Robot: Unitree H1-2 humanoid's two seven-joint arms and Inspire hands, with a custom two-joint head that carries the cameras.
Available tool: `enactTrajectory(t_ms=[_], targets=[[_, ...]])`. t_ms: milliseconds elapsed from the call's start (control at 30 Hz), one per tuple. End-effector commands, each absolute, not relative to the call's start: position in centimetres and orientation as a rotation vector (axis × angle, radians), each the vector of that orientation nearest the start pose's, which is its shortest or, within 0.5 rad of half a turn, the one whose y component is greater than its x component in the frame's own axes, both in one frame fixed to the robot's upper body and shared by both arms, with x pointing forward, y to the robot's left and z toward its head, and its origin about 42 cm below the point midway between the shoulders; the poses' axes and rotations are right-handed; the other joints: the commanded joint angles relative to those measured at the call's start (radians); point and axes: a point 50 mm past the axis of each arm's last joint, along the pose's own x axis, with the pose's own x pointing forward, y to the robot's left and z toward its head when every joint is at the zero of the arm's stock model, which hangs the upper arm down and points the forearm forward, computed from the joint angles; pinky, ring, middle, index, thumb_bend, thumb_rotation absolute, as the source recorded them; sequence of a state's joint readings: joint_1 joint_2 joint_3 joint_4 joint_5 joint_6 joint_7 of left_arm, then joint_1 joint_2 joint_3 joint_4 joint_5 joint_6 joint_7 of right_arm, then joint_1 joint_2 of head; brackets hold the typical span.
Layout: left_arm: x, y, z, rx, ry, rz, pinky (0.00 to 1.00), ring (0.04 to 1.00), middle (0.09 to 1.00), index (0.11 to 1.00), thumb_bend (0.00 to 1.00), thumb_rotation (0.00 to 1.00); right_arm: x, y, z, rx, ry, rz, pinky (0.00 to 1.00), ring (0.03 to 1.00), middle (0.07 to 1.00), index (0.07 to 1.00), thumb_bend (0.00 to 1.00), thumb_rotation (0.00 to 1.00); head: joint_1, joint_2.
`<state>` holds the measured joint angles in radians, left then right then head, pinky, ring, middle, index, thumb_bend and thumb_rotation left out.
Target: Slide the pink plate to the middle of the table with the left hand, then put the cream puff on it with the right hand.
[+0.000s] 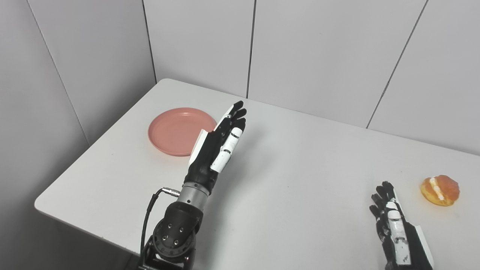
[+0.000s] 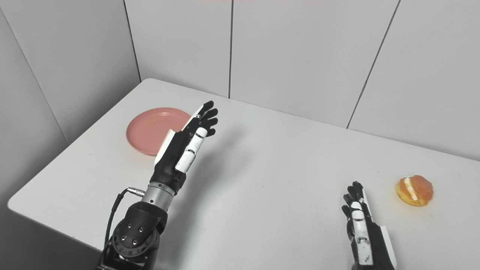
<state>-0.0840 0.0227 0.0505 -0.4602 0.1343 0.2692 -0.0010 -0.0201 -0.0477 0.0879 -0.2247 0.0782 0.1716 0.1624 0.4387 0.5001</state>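
right hand (image 1: 397, 228) waiting low, fingers apart, holding nothing | cream puff (image 1: 440, 190) sitting just beyond it | left hand (image 1: 219, 144) hovering flat, fingers extended and empty, beside pink plate (image 1: 176, 129) near table's (image 1: 300, 180) far-left corner | advice: lowering fingertips onto rim, dragging plate gently toward center.

Left hand (image 1: 218, 144): black fingers, white plate along the thumb with dark seams, white panel on the back edge. Silver metal wrist collar below it, a silver plug entering from the side with a black cable looping down. Forearm housing under that is black, rounded, with small screws. Right hand (image 1: 398, 228): same black-and-white build, white thumb plate, white side panel.
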Motion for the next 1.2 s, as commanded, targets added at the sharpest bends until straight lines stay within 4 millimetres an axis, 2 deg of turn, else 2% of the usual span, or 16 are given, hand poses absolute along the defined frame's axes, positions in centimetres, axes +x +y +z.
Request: enactTrajectory(t_ms=[0,300,467,600,800,900,1167], targets=[[29.3,23.4,24.3,0.161,-0.338,0.102,0.92,0.925,0.937,0.922,0.43,0.95,28.8,-18.5,16.5,0.038,-0.138,0.280,1.00,1.000,1.000,1.000,0.04,1.00,-0.001,0.001],[31.2,26.5,25.3,0.149,-0.395,0.168,0.91,0.910,0.930,0.917,0.45,0.98,28.9,-18.5,16.4,0.034,-0.144,0.284,1.00,1.000,1.000,1.000,0.03,1.00,0.000,0.002],[32.1,28.0,26.4,0.132,-0.435,0.210,0.93,0.918,0.930,0.913,0.40,0.91,29.0,-18.5,16.4,0.039,-0.137,0.282,1.00,1.000,1.000,1.000,0.04,1.00,0.000,0.000],[32.7,29.0,27.0,0.112,-0.438,0.250,0.90,0.893,0.907,0.886,0.39,0.99,28.9,-18.5,16.3,0.031,-0.140,0.279,1.00,1.000,1.000,1.000,0.04,1.00,0.001,-0.001],[33.5,30.9,27.6,0.092,-0.447,0.313,0.87,0.870,0.888,0.859,0.40,1.00,28.9,-18.5,16.3,0.028,-0.138,0.285,1.00,1.000,1.000,1.000,0.04,1.00,0.002,0.000],[34.0,31.8,27.9,0.090,-0.447,0.353,0.83,0.851,0.867,0.840,0.37,0.98,28.9,-18.5,16.2,0.032,-0.139,0.285,1.00,1.000,1.000,1.000,0.04,1.00,0.001,0.000],[35.3,34.8,28.1,0.146,-0.414,0.383,0.86,0.878,0.888,0.864,0.38,1.00,28.9,-18.5,16.2,0.027,-0.137,0.280,1.00,1.000,1.000,1.000,0.04,1.00,0.002,0.000]])
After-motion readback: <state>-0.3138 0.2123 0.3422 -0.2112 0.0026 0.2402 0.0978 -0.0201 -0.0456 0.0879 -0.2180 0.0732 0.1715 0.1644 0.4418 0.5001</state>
